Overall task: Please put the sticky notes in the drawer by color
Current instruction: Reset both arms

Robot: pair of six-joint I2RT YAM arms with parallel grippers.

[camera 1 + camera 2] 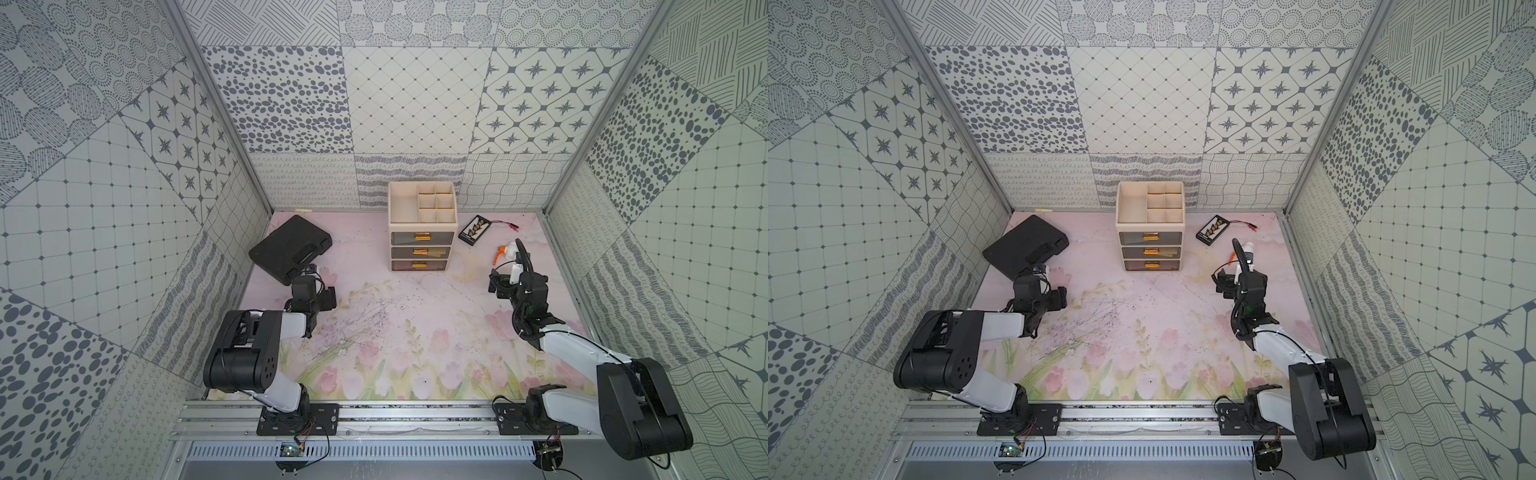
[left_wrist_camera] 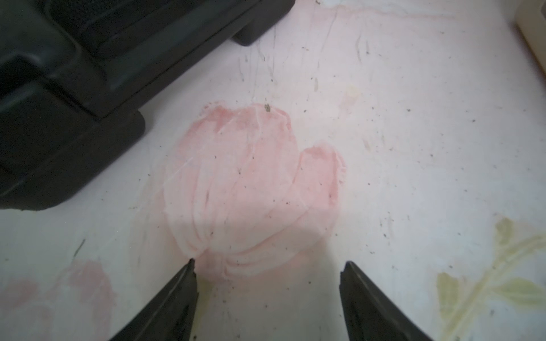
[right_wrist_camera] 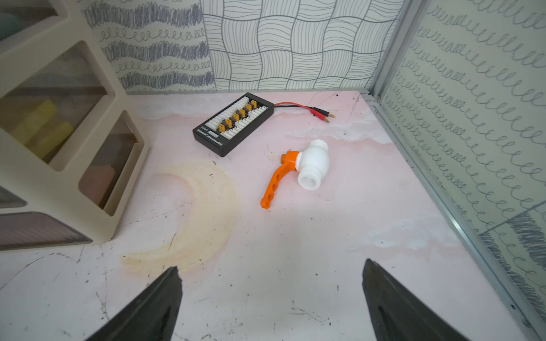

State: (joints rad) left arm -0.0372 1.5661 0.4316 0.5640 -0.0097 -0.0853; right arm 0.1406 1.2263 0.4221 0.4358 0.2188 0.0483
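Both hands open and empty, the drawer ahead between them

The left hand (image 2: 269, 262) and right hand (image 3: 270, 267) each gape wide over the bare desk (image 1: 415, 332), gripping nothing. In both top views the drawer (image 1: 422, 226) stands at the desk's 12 o'clock, all three trays pushed in. It lies at 2 o'clock from the left hand and 10 o'clock from the right, apart from both. Yellow sticky notes (image 3: 41, 127) show dimly through its smoky side.
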